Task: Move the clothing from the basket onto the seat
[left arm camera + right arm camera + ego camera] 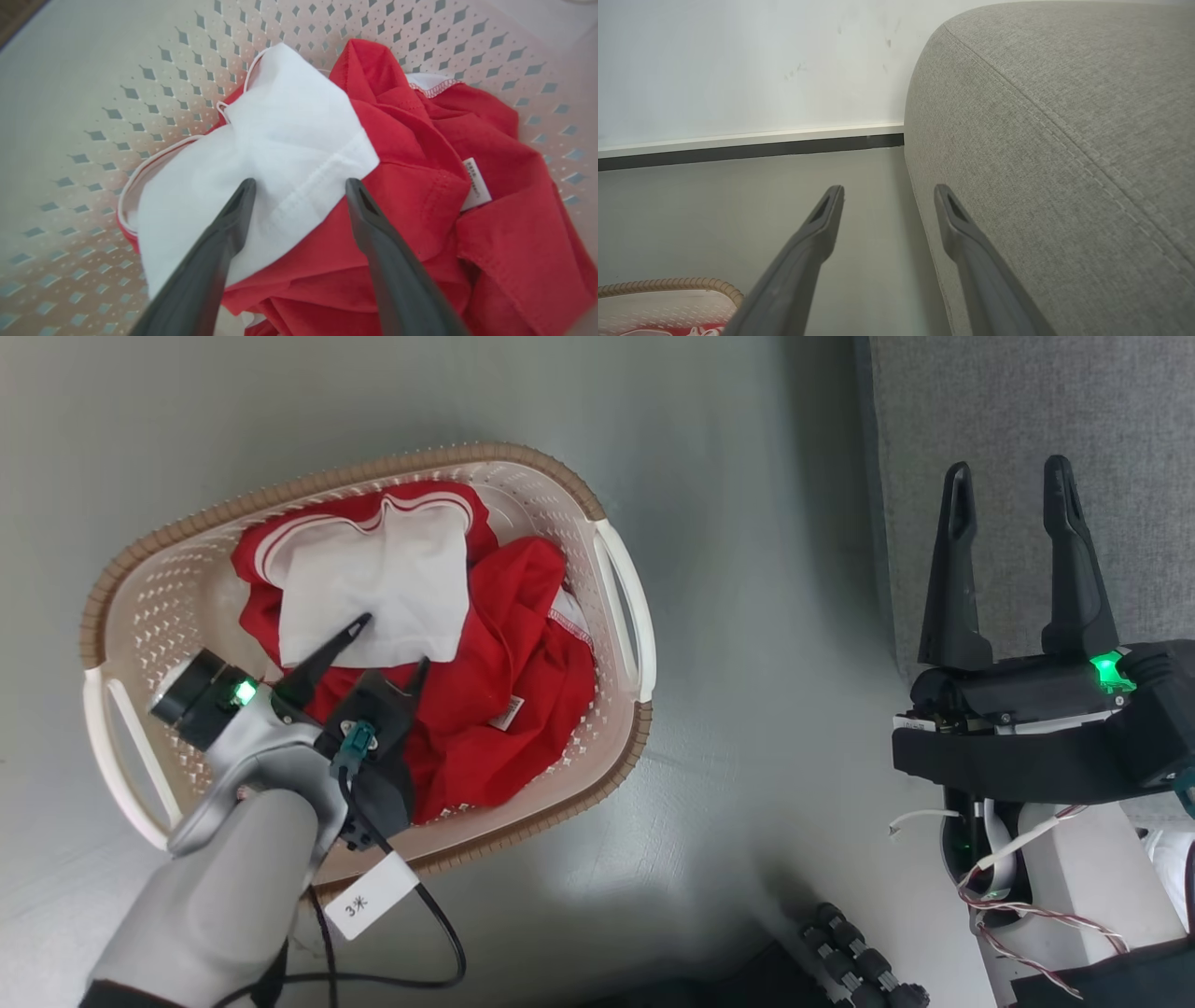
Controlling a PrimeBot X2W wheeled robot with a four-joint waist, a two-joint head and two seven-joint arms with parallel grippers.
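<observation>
Red clothing (509, 658) with a white panel (383, 583) lies crumpled in the cream basket (159, 588) on the floor. My left gripper (392, 639) hangs open inside the basket, fingertips just over the white panel's edge, nothing between them. In the left wrist view that gripper (301, 186) frames the white panel (289, 130) against the red clothing (420, 154), which carries a small white label (475, 183). At the right, my right gripper (1013, 485) stands open and empty beside the grey seat (1027, 401). The right wrist view has the gripper (888, 193) at the seat's (1064, 140) rounded side.
Pale grey floor (738, 616) separates basket and seat. A wall with a white and dark baseboard (747, 144) runs behind. The basket's rim (668, 284) peeks into the right wrist view at lower left. A cable with a tag (371, 894) hangs from my left arm.
</observation>
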